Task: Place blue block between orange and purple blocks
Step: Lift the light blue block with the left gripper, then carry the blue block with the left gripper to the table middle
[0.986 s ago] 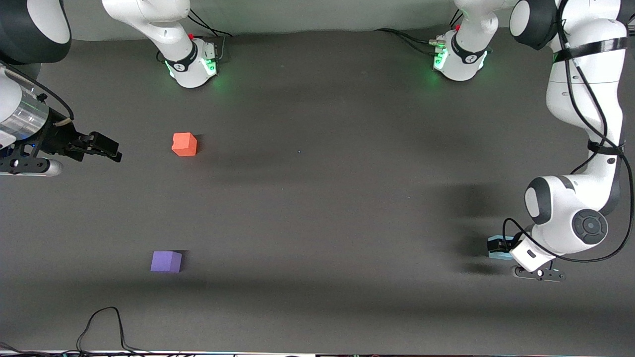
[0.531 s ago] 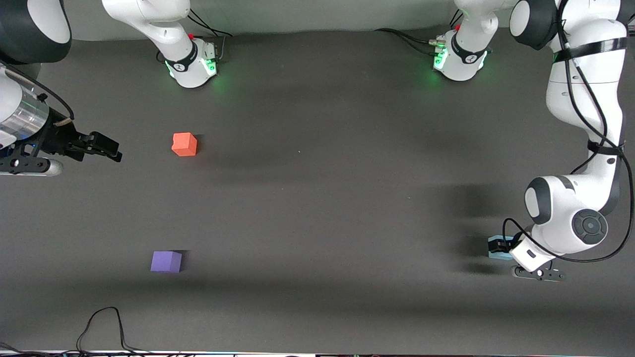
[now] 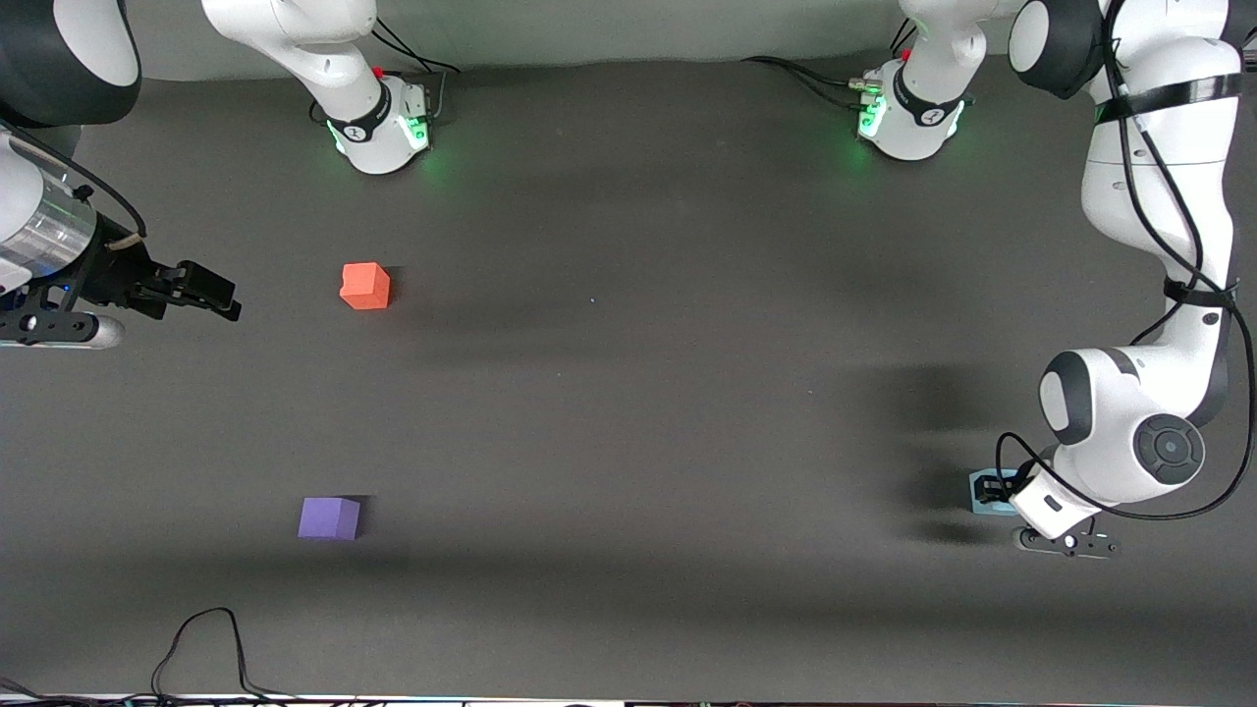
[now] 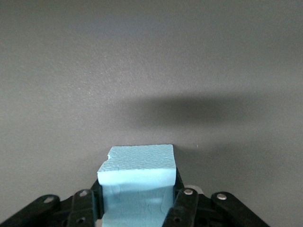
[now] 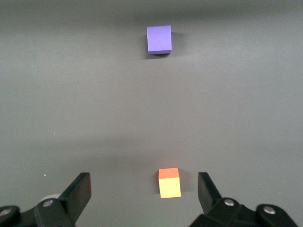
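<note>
The pale blue block [image 3: 983, 496] rests on the dark table at the left arm's end, and in the left wrist view it [image 4: 138, 165] fills the gap between the jaws. My left gripper [image 3: 997, 488] [image 4: 137, 191] is shut on it, both fingers pressed against its sides. The orange block [image 3: 365, 286] [image 5: 169, 183] lies toward the right arm's end, and the purple block [image 3: 329, 517] [image 5: 158, 39] sits nearer the front camera than it. My right gripper [image 3: 218, 296] [image 5: 144, 184] waits open high above the table, holding nothing.
Both arm bases [image 3: 378, 123] [image 3: 908, 113] stand at the table's edge farthest from the front camera. A black cable [image 3: 201, 638] loops onto the table at its front edge, near the purple block.
The left gripper's fingers closed onto the blue block, which shifted very slightly. The right arm and the other two blocks have not moved.
</note>
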### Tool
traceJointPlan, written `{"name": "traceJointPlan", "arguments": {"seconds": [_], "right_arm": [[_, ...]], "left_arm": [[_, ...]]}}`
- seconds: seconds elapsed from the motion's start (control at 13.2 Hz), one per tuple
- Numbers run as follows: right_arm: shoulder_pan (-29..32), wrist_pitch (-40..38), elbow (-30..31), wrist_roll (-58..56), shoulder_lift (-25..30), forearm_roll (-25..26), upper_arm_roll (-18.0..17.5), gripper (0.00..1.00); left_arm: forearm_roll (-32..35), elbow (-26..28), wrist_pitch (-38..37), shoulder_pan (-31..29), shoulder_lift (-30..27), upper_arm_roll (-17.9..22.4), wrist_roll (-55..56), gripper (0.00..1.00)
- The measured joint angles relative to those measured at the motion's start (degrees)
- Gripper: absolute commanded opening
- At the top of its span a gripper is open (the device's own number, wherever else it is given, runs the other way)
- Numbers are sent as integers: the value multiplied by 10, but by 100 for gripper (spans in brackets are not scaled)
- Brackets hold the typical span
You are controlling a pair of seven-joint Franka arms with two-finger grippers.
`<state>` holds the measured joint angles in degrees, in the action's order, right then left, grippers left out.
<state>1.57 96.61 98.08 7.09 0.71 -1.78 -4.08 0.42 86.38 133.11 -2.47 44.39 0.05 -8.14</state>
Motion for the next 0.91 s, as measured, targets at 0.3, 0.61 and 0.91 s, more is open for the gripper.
{"name": "traceJointPlan", "arguments": {"seconds": [0.3, 0.61, 0.91], "right_arm": [[0, 0, 0, 0, 0, 0, 0, 100], [0, 0, 0, 0, 0, 0, 0, 100], [0, 0, 0, 0, 0, 0, 0, 100]], "left_arm": [[0, -28, -74, -3, -29, 2, 0, 38], [0, -52, -205, -3, -103, 2, 0, 42], [-2, -94, -339, 0, -167, -4, 6, 41]]}}
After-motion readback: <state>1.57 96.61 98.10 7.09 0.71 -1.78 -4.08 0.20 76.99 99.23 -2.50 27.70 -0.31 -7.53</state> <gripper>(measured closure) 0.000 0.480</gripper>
